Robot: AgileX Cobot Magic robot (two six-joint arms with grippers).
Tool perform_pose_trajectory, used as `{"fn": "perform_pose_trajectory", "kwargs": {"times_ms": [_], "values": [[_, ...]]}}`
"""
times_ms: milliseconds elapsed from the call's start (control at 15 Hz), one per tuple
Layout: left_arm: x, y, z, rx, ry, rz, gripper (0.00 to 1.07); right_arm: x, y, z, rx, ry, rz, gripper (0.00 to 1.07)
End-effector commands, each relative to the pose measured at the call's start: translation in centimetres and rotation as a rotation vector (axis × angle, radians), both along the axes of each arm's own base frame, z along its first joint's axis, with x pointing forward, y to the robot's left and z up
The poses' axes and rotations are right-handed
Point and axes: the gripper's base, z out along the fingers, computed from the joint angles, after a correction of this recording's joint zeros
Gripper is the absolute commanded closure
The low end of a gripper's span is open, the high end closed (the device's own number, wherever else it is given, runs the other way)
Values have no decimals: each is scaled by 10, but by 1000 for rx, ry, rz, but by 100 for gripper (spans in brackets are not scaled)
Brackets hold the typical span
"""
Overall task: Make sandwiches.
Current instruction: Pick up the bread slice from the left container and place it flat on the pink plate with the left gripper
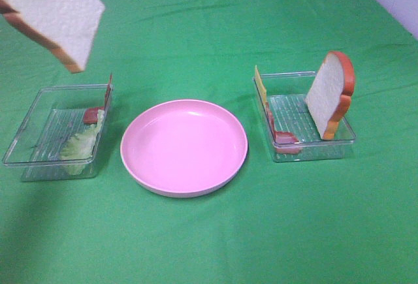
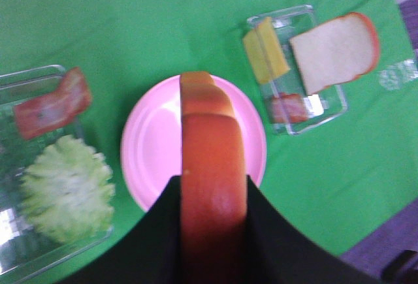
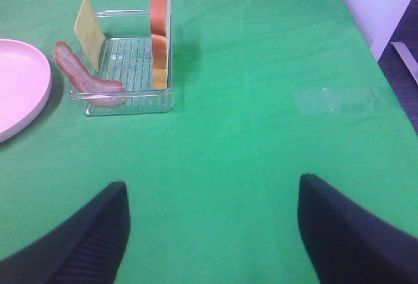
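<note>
A white toy bread slice with an orange-brown crust (image 1: 55,13) is pinched across its faces by the left gripper (image 2: 212,196) and raised high above the desk, well apart from the round pink plate (image 1: 184,147) set at the desk's middle, on which nothing is yet laid. A release from that height is judged risky: the slice could be bounced off the shallow rim or landed on edge.

The right gripper (image 3: 212,186) is spread wide and empty over bare green cloth (image 3: 261,101) near the right edge.

In the clear plastic tray (image 1: 46,127) toward the left edge, frilly pale green lettuce (image 1: 80,145) and a pink-red bacon strip (image 2: 52,108) are laid. In the matching tray (image 1: 294,111) toward the right edge, a yellow cheese square (image 1: 260,88) is leaned on one wall and a second bacon strip (image 1: 285,139) is draped at a corner. A second bread slice (image 1: 332,94) is propped upright there and could be toppled by a careless reach.
</note>
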Motion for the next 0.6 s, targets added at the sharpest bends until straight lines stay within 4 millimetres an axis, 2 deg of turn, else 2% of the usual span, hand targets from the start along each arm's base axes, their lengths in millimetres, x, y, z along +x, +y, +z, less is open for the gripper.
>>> {"fn": "perform_pose_trajectory", "kwargs": {"times_ms": [67,333,600], "values": [[13,-20,-13,-119,23,-92,107,-2,0,-1,-5,-11,-1,38],[31,-61,-62,-109,155,-185,107,-2,0,-1,-5,-11,-1,38],[53,-101,-128,-93,271,-150,107,-2,0,-1,-5,-11,-1,38]]}}
